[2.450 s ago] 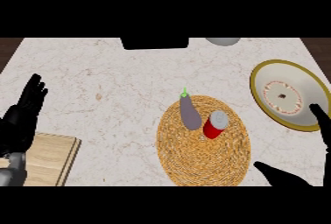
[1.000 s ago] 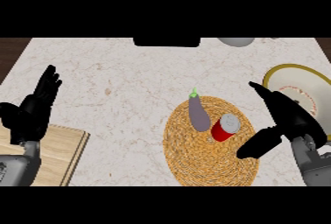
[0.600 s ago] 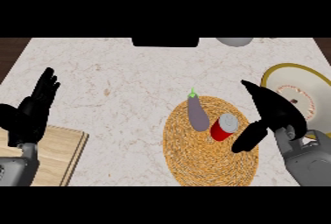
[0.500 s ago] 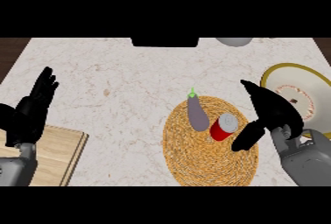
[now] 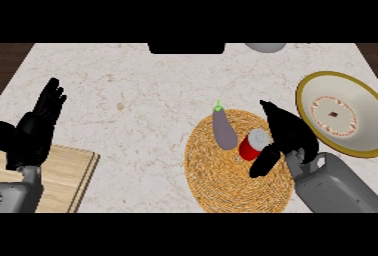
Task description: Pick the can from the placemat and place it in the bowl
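A red can [image 5: 253, 144] with a grey lid stands upright on the round woven placemat [image 5: 225, 181], just right of a purple eggplant [image 5: 224, 129]. My right hand [image 5: 289, 134] is open right beside the can, fingers stretched up along its right side and thumb hanging below it. I cannot tell whether it touches the can. The bowl [image 5: 342, 112], white inside with a gold rim, sits at the right edge of the counter. My left hand [image 5: 36, 127] rests open at the left edge, fingers up.
A wooden cutting board [image 5: 57, 177] lies at the lower left under my left forearm. A grey round object [image 5: 265, 47] and a black block [image 5: 186, 48] sit at the counter's far edge.
My right hand came in from the lower right and moved left onto the placemat, closing in on the can's right side. The left hand rose slightly and stays open.
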You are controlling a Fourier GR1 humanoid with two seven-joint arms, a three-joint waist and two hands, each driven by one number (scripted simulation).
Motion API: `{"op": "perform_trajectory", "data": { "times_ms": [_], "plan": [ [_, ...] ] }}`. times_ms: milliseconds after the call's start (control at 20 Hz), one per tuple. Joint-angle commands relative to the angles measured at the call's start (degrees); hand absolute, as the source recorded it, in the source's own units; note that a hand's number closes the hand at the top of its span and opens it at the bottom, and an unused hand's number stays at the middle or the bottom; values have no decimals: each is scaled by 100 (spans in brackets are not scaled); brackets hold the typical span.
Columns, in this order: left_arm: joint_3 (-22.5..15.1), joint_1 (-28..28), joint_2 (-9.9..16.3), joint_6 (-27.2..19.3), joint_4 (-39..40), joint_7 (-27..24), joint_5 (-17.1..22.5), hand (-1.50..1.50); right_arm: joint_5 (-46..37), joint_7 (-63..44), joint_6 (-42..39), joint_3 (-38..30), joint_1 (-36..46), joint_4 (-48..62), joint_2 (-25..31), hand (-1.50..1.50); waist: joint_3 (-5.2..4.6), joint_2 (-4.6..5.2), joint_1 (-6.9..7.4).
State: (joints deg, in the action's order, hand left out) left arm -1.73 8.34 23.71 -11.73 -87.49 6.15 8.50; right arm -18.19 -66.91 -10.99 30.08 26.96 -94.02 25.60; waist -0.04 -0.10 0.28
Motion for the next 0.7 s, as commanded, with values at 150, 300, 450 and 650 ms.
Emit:
{"op": "perform_trajectory", "data": {
  "times_ms": [150,300,450,650],
  "plan": [
    [96,-72,-65,32,-174,175,-67,0,-282,-952,-165,32,-155,53,-423,-150,2,1,-18],
    [93,-430,-91,84,-392,-66,-135,0,-478,-854,-174,15,-100,348,-564,-150,2,-1,16],
    [364,-147,49,299,-38,-160,-1,0,-776,-578,-2,53,-466,311,-462,-150,1,2,-40],
    [386,9,13,287,-25,53,-86,0,-852,-418,-79,-70,-582,563,-638,-150,2,3,-47]
  ]
}}
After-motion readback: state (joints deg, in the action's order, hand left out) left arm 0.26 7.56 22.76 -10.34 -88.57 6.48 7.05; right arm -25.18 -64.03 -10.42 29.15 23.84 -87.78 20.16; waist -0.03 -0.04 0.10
